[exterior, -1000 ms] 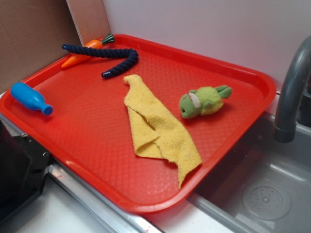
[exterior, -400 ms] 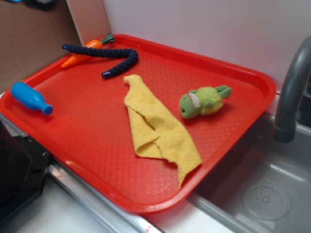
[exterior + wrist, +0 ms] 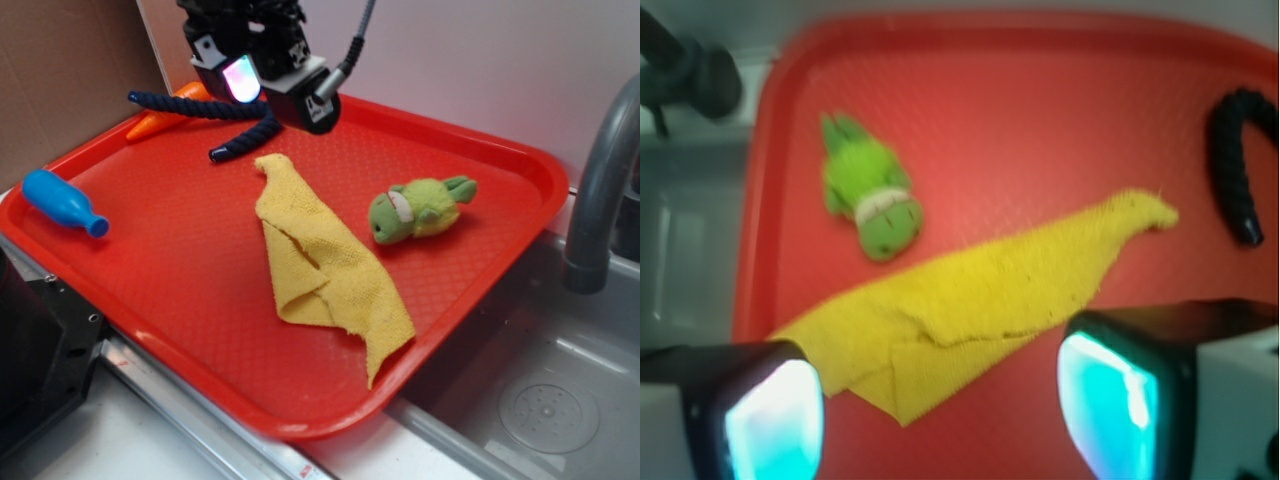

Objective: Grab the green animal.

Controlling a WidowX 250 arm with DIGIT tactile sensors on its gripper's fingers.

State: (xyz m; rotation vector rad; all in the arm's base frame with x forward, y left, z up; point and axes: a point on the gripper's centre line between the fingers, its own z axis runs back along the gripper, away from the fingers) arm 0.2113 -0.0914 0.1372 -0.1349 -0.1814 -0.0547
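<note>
Wrist view shows my gripper (image 3: 940,400) wide open and empty; green animal (image 3: 872,190) lies ahead-left beyond the yellow cloth (image 3: 980,300).

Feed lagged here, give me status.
Tool open, above the tray's far side. Green animal lying free, ungrasped. Yellow cloth beside it, not covering.

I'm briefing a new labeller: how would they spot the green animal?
Find the red tray; right of the yellow cloth lies the green animal. It is the only fuzzy, light green toy, with a pale face patch.
</note>
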